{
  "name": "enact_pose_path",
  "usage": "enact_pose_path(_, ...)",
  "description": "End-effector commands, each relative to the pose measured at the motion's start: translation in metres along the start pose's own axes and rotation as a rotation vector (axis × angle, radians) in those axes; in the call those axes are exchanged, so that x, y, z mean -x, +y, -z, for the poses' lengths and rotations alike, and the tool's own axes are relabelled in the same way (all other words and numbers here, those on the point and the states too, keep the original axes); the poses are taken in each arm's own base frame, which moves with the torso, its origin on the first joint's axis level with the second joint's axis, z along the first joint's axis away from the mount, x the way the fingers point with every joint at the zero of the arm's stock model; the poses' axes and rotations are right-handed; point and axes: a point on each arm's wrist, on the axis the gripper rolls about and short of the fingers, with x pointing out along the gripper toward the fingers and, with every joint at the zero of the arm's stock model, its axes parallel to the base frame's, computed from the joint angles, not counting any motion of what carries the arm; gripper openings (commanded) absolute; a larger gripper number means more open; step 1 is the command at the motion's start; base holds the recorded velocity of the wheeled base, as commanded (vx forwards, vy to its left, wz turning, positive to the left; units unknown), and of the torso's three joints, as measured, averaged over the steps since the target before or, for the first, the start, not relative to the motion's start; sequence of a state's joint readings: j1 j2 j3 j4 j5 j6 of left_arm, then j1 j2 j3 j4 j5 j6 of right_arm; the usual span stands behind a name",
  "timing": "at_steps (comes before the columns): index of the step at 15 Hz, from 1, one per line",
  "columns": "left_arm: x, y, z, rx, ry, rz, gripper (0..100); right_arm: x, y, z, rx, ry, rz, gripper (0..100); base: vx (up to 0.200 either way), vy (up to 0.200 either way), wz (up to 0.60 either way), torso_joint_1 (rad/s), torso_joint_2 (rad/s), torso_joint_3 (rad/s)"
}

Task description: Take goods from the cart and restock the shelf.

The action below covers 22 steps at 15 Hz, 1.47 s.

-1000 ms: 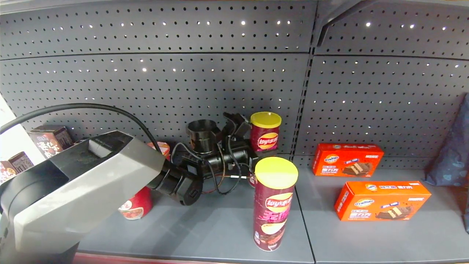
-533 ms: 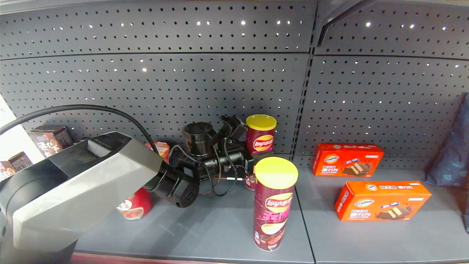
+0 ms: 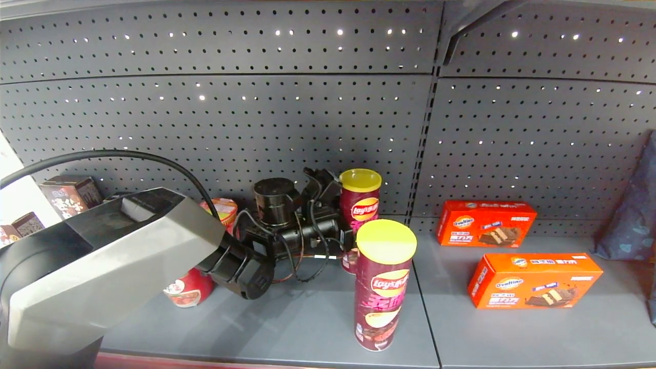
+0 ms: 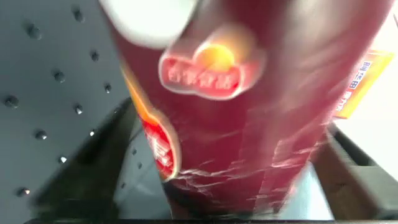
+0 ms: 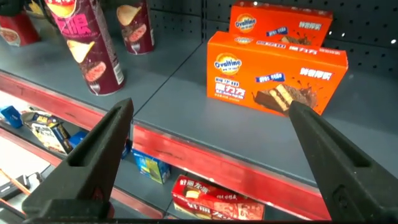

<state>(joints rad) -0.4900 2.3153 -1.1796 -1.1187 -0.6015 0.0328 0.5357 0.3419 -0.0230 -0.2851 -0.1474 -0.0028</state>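
The left gripper (image 3: 342, 231), open around the rear chip can (image 3: 360, 202), is letting go of it on the shelf (image 3: 307, 318) (the right gripper (image 5: 211, 107) gapes empty); next, I'd say, back away cleanly.

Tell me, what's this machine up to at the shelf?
It's restocking. The left gripper is letting go of a yellow-lidded chip can, upright near the back of the shelf, just behind a matching can standing at the front. The rear can's base is down on the shelf. The right gripper hangs open out in front of the shelf, near an orange box.
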Motion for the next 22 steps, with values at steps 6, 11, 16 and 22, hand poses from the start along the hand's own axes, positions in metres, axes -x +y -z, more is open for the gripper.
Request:
enact_pose_path(6, 0.047, -0.031, -0.026, -0.013, -0.011, -0.004, 100, -0.011, 0.002, -0.020, 0.002, 0.026, -0.031, 100, 0.000, 0.000, 0.00, 0.000, 0.00, 0.000)
enact_pose_path(11, 0.109, -0.053, -0.042, -0.043, 0.009, -0.080, 100, -0.067, 0.011, -0.062, 0.004, 0.180, -0.035, 100, 0.000, 0.000, 0.00, 0.000, 0.00, 0.000)
enact_pose_path(16, 0.161, -0.089, -0.057, -0.047, 0.012, -0.155, 100, -0.126, 0.030, -0.067, 0.051, 0.343, -0.106, 100, 0.000, 0.000, 0.00, 0.000, 0.00, 0.000)
enact_pose_path(22, 0.184, -0.105, -0.057, -0.039, 0.032, -0.225, 100, -0.200, 0.055, -0.047, 0.058, 0.447, -0.103, 100, 0.000, 0.000, 0.00, 0.000, 0.00, 0.000)
